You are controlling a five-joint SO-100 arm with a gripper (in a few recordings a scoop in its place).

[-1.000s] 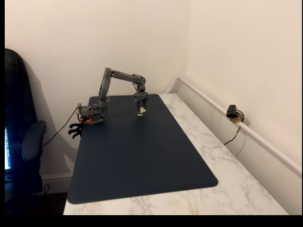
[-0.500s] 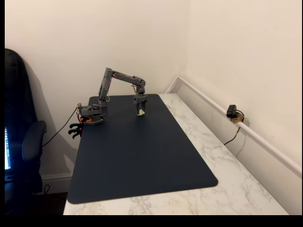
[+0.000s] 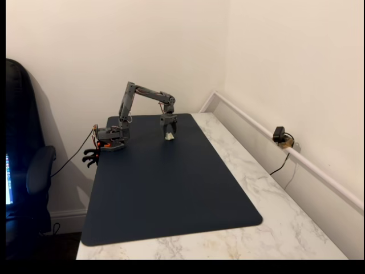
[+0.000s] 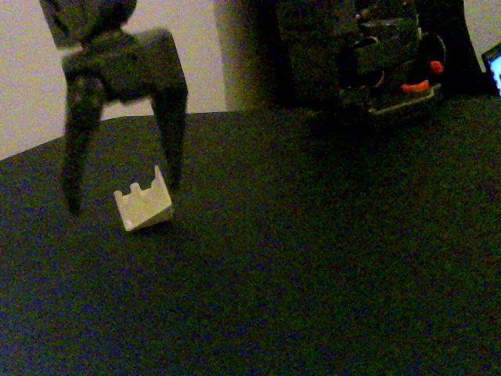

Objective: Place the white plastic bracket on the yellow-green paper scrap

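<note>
Both fixed views are showing the gripper [image 4: 121,192] hanging over the far end of the dark mat [image 3: 171,194], fingers spread apart and pointing down. Between them, in the low close view, the white plastic bracket [image 4: 143,205] is resting on the mat, near the right-hand finger [image 4: 174,149] though contact cannot be told, and apart from the left one. From the wider view the bracket [image 3: 169,136] is showing as a pale speck under the gripper [image 3: 170,133], well out from the arm's base [image 3: 110,140].

Judging by the open jaws and the piece lying free, the release step is looking finished (or very nearly). The yellow-green paper scrap is not discernible; it may be lying under the bracket, so whether the piece is sitting on it cannot be confirmed. The next move is calling for a straight lift of the gripper, keeping that right-hand finger from dragging the piece.

The bracket is sitting tilted, its notched edge pointing upward and its long axis running roughly left to right in the close view, rising slightly toward the right.
</note>
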